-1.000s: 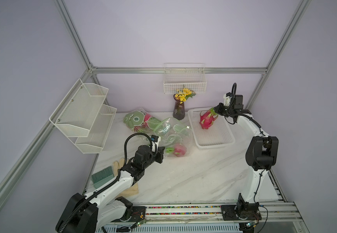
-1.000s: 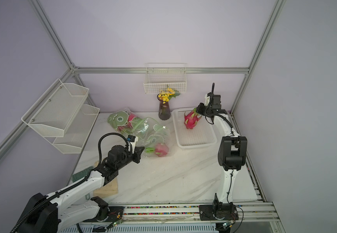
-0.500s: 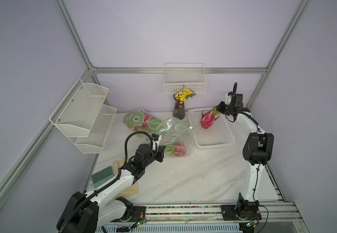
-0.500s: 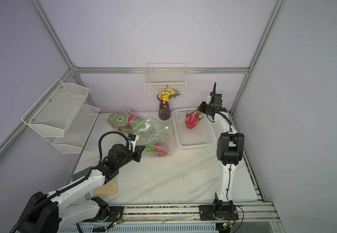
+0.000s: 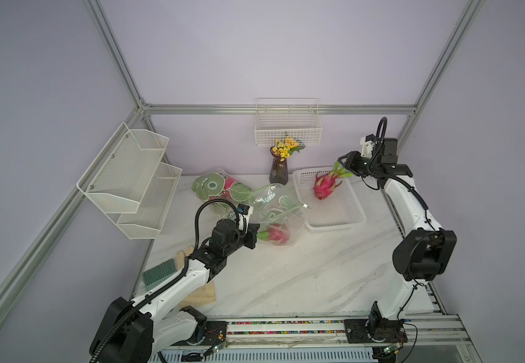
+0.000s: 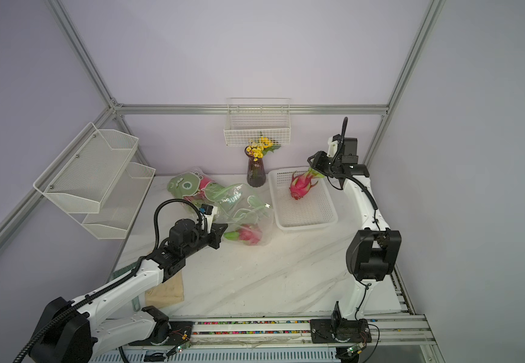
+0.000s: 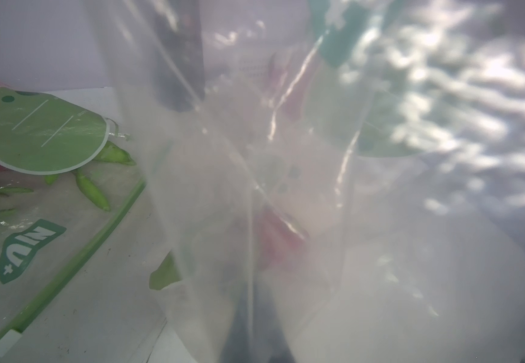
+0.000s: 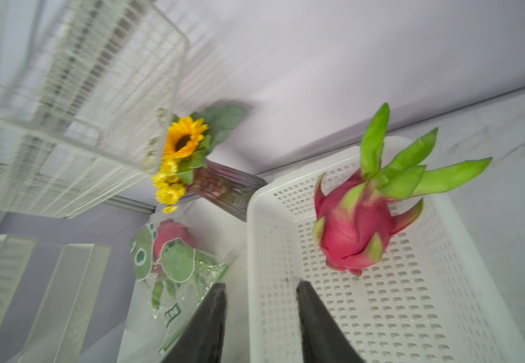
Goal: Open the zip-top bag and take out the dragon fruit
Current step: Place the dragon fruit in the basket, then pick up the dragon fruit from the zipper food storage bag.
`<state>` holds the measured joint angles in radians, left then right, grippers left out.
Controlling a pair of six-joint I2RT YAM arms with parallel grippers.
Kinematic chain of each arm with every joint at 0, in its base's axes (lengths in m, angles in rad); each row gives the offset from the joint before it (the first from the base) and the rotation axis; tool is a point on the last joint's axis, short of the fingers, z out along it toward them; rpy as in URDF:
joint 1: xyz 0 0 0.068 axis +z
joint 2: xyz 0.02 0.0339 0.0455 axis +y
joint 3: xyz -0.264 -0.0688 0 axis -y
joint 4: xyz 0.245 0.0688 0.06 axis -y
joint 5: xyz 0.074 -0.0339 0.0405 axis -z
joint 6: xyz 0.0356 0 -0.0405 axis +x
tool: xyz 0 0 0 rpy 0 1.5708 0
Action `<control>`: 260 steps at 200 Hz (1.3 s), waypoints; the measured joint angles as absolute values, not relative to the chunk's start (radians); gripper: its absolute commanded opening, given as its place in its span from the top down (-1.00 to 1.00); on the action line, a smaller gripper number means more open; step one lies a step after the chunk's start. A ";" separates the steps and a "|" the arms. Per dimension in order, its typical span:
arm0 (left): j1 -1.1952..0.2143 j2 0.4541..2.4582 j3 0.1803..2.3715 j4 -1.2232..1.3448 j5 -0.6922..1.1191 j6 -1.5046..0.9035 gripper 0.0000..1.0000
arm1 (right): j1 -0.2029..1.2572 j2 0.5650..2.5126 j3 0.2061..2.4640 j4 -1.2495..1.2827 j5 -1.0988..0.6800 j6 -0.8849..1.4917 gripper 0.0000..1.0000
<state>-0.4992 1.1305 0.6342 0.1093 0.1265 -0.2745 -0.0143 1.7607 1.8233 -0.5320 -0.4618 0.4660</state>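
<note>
Left wrist view: crumpled clear film of the zip-top bag (image 7: 286, 188) fills the lens. The fingers are hidden and a pink blur shows through.
Left gripper: the left gripper (image 5: 252, 235) is pressed together at the bag's near-left edge, apparently pinching the film.
Near dragon fruit: the near dragon fruit (image 5: 276, 235) lies inside that bag, just right of the jaws, low on the table (image 5: 286, 276).
Bag mouth: the zipper slider (image 5: 304, 206) sits high on the far-right side. How wide the mouth gapes cannot be told.
Tray dragon fruit: the tray dragon fruit (image 8: 352, 232) rests in the white tray (image 8: 412, 314), far right, outside any bag.
Right gripper: the right gripper (image 8: 259, 284) is spread with nothing between its fingers, over the tray's far end and near the green spikes.
Vase: the vase (image 5: 278, 171) stands at the far side, between the bags and the tray and close to both.
Second bag: the second bag (image 5: 211, 188), far left, holds the far dragon fruit (image 5: 229, 183).
Risk, grip: thin film could slip from the pinch, so the bag would sag and its mouth fold over.
Risk, fruit: pulling on the loose bag could roll the near fruit away from the opening.
Risk, reach: the right arm crossing towards the bag could snag the spikes or tip the vase.
</note>
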 measured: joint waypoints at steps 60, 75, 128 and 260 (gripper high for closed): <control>-0.499 1.149 0.677 0.054 0.146 -0.286 1.00 | 0.232 1.481 1.745 -0.520 -0.533 0.502 0.28; -0.499 1.157 0.683 0.048 0.160 -0.293 1.00 | 0.300 1.468 1.736 -0.519 -0.538 0.513 0.30; -0.499 1.180 0.687 0.043 0.199 -0.304 1.00 | 0.548 1.511 1.736 -0.529 -0.507 0.518 0.37; -0.499 1.207 0.688 0.065 0.239 -0.321 0.63 | 0.694 1.638 1.693 -0.710 -0.233 0.479 0.49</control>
<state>-0.4992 1.2068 0.6876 0.0647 0.2394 -0.3206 0.6941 1.6379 1.6928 -0.7105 -0.2333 0.4786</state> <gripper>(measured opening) 0.123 0.265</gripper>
